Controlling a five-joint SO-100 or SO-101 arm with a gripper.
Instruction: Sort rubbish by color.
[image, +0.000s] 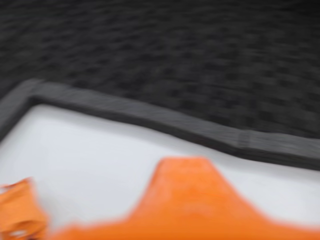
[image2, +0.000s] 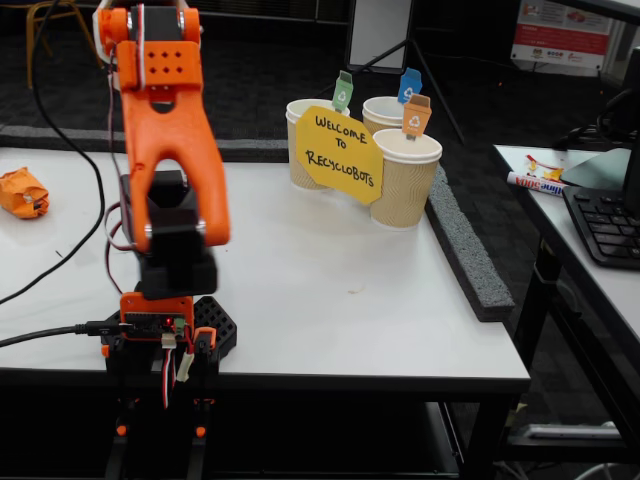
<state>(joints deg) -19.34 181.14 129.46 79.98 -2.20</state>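
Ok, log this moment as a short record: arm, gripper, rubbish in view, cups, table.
arm: orange arm, base at the table's front edge in the fixed view
gripper: out of frame in the fixed view; wrist view blurred, state unreadable
rubbish: one orange wad at the table's far left; also at lower left in the wrist view
cups: three paper cups at the back, with green, blue and orange tags
sign: yellow sign across the cups
table: white table

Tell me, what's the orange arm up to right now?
Gripper state unclear, blurred. Orange wad on table's left edge, untouched. Cups stand close together; yellow sign across them.
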